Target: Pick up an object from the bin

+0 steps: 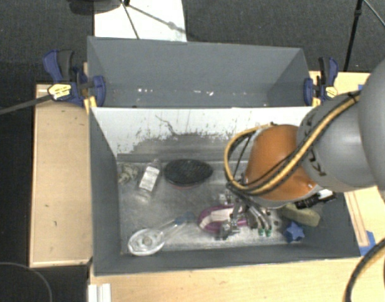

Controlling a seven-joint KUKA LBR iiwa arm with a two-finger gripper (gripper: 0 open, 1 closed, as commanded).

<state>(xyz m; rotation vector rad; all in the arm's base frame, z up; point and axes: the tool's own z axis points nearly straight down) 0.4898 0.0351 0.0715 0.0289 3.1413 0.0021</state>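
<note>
Down near the floor of the bin, the gripper sits in the lower middle of the frame, right of centre. How wide it stands cannot be told, nor whether it has hold of anything; its tip is lost among metal parts and the thing under it.

That thing is a small purple and white piece. It lies on the bin floor at the gripper's left side, right against it, partly under it.

Above the gripper rises the orange cover, rounded, with black and yellow cables looped across it. The grey arm goes off to the right edge of the frame.

Just right of the gripper, in the lower right of the bin, lie an olive block and below it a small blue piece, the two close together.

To the left and higher, near the middle of the floor, lies a black oval brush. Left of that lies a small clear bottle with a white label, tilted on its side.

In the lower left of the bin lies a clear scoop, its round bowl to the left and its handle pointing right toward the purple piece.
</note>
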